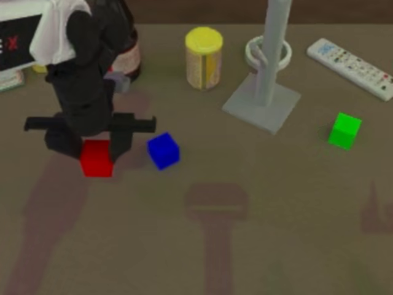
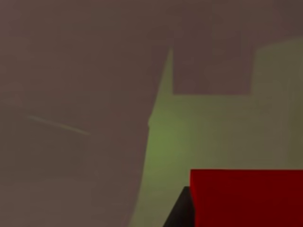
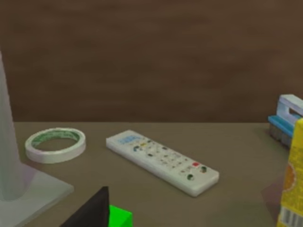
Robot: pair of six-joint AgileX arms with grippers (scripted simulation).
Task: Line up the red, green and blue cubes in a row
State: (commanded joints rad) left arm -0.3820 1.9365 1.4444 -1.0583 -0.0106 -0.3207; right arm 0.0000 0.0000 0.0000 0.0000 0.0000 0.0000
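Your left claw (image 1: 98, 146) holds the small bright red solid cube (image 1: 96, 158) above the bench. It looks rigid and light: pinch opposite flat faces.

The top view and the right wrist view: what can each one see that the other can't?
Only the top view shows the left gripper around the red cube, the blue cube beside it, and a yellow-lidded jar. Only the right wrist view shows a blue-and-white object and a yellow carton at the picture's edge. Both show the green cube, the remote, the tape roll and the grey stand.
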